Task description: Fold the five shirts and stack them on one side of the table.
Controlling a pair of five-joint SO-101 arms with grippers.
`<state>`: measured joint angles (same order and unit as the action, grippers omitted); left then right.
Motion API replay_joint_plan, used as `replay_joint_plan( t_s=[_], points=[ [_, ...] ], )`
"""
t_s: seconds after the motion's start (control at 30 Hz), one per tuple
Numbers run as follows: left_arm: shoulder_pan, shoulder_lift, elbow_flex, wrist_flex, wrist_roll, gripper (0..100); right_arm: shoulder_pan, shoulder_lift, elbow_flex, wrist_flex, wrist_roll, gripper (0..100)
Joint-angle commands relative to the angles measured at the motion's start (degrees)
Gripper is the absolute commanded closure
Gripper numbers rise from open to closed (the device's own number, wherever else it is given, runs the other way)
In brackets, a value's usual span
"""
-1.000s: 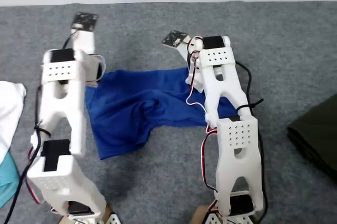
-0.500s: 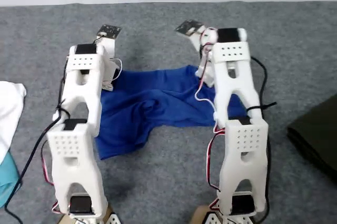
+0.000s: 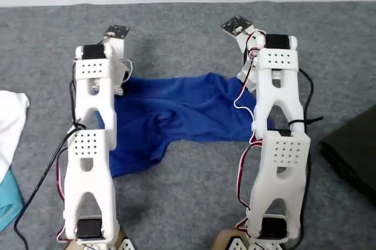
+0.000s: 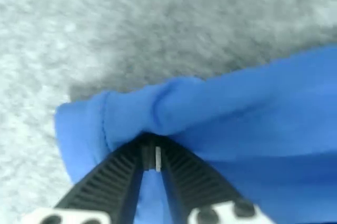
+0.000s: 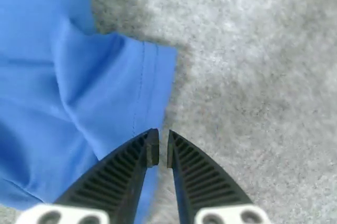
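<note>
A blue shirt (image 3: 176,115) lies crumpled on the grey carpeted table (image 3: 176,32) between my two arms. My left gripper (image 4: 151,147) is shut on a bunched fold at the shirt's (image 4: 253,108) far left corner. My right gripper (image 5: 159,147) is part open over the hemmed edge of the shirt (image 5: 63,76) at its far right corner. In the high view the left arm (image 3: 94,85) and right arm (image 3: 276,85) have the shirt's far edge between them. The near part hangs down in loose folds toward the left arm's base.
A white shirt (image 3: 10,120) lies at the left edge with a teal one (image 3: 7,203) just nearer. A dark green garment (image 3: 355,147) sits at the right edge. Bare carpet lies beyond the arms and in front of the blue shirt.
Both arms have shifted to the right. The right arm went farther. The left arm's corner of the cloth stayed where it was.
</note>
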<state>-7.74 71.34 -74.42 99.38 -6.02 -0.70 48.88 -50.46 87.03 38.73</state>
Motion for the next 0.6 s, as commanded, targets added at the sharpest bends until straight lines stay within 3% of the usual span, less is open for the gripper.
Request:
replay_joint_plan(
  t_s=[0.0, 0.23, 0.57],
  points=[
    [-2.3, 0.1, -4.5, 1.0, -0.4, 100, 0.4, -2.2, -3.0, -0.4, -0.7, 95.5],
    [-3.1, -0.5, -4.7, 1.1, -0.4, 100, -1.5, -2.2, -3.0, 0.3, -0.9, 95.5],
    [0.3, -12.6, -4.2, 1.1, -0.3, 100, -2.6, -1.6, -3.0, -1.4, -1.1, 95.5]
  ],
)
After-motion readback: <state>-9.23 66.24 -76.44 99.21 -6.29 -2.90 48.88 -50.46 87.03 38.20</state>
